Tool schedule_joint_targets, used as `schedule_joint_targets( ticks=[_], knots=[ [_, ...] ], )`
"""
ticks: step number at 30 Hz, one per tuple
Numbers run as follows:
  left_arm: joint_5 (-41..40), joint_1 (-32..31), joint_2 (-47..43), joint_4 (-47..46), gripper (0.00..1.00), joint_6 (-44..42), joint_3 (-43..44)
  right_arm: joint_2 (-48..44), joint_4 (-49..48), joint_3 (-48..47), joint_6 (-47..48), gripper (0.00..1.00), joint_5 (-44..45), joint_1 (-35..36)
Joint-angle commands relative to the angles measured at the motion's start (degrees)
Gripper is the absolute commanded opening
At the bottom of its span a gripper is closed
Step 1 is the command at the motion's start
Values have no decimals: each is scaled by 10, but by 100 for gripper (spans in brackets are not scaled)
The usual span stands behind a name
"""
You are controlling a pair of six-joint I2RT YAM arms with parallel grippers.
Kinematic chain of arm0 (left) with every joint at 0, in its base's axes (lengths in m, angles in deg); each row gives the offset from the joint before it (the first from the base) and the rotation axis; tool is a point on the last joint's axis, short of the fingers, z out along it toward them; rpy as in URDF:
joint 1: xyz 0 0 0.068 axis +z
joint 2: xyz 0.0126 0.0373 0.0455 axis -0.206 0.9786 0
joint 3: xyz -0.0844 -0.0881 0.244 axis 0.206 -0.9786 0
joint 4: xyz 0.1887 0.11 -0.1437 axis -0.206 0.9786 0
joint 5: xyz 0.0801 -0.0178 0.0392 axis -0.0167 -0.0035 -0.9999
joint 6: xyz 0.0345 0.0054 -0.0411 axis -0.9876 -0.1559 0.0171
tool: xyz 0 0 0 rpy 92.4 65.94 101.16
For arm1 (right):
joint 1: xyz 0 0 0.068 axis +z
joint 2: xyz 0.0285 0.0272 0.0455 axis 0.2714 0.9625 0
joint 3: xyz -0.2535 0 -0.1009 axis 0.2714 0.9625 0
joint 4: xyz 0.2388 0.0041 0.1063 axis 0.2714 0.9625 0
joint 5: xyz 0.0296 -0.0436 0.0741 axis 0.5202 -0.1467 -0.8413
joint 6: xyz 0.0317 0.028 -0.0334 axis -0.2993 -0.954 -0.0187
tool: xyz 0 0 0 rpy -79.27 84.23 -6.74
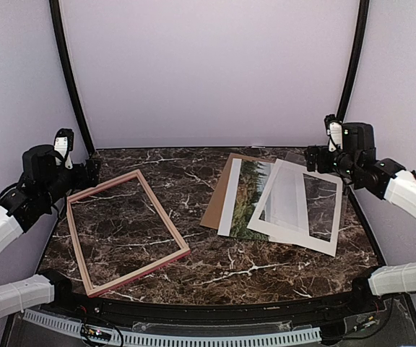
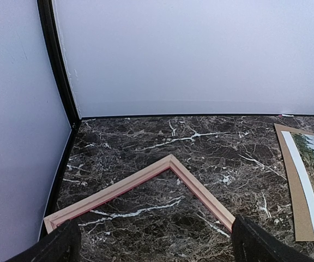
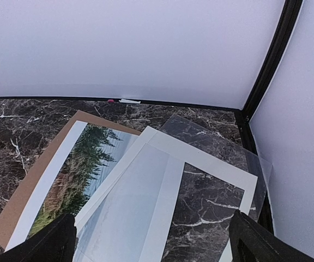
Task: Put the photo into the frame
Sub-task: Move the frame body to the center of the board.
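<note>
2 pincers, both spread wide, neither holding anything. At far left, the left pincer (image 1: 91, 171) hangs raised over the table's left edge. The frame (image 1: 163, 218) lies just ahead of and below it; in the wrist view the frame's far corner sits between its fingertips (image 2: 59, 245). The rails lie flat on the marble table (image 1: 215, 264), window empty. The frame is well apart from the right pincer (image 1: 315, 157). Moving right: a brown backing board (image 1: 217, 196) is lowest in the pile, with the photo (image 1: 245, 195) on it face up, trees showing, left white border exposed. A white mat (image 1: 295, 236) lies skewed across the photo's right part. A clear sheet (image 1: 298, 155) pokes out at the far side; its order in the pile is unclear. The right pincer hovers by the pile's far right edge, with the mat below it and the photo below and to its left. Judgement: the step in hand is freeing the photo, not yet begun. To do it well, shift the mat off first, toward the right, rather than dragging the print from under it. A flat print on a flat board gives little to pinch; sliding it until 1 edge overhangs the board should offer a lip. Risks: creasing the print, or the board and sheet riding along.
</note>
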Motion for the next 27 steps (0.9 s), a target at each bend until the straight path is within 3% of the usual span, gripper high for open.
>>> schedule_joint_targets(
  ticks=[1,16,21,27],
  knots=[
    [-6,4,-8,-15,99,-9,-9,-5,-28,6,6,99,-6,-4],
    [0,23,65,78,98,36,33,21,2,-13,-2,99,-4,-3],
    [60,121,83,139,98,78,42,42,9,-23,-3,99,-11,-2],
    [142,244,170,207,95,113,63,78,23,-39,-7,99,-26,-2]
  ],
)
